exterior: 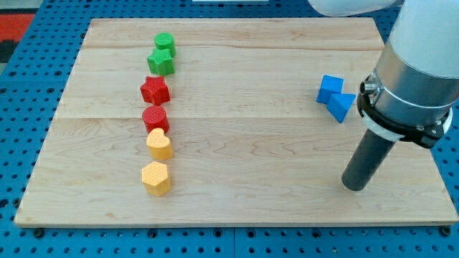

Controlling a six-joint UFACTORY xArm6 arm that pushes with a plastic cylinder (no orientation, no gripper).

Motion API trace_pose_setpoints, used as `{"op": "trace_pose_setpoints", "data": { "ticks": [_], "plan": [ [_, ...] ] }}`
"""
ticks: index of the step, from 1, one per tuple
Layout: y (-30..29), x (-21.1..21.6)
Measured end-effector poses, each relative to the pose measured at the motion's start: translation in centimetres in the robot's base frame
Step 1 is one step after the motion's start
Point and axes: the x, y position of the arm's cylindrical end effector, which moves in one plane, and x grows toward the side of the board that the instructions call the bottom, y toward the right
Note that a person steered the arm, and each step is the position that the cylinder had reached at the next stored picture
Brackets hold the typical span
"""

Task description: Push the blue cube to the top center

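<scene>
The blue cube (pixel 330 88) sits on the wooden board at the view's right, touching a blue triangular block (pixel 341 107) just below and right of it. My tip (pixel 353 186) rests on the board well below both blue blocks, near the view's bottom right. The rod rises up and to the right into the arm's white and grey body, which hides the board's right edge.
A column of blocks runs down the view's left-centre: green cylinder (pixel 165 41), green star (pixel 161 61), red star (pixel 155 90), red cylinder (pixel 155 118), yellow heart-like block (pixel 159 144), yellow hexagon (pixel 155 178). The wooden board (pixel 244 50) lies on a blue pegboard.
</scene>
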Motion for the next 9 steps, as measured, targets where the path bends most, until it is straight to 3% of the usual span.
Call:
{"op": "trace_pose_setpoints", "data": {
  "ticks": [2, 4, 5, 6, 7, 8, 9],
  "plan": [
    [1.5, -11.2],
    [-2.4, -18.7],
    [-3.2, -16.9],
    [3.5, -17.6],
    [4.8, -21.9],
    [3.1, -25.4],
    [-1.8, -26.1]
  ]
}}
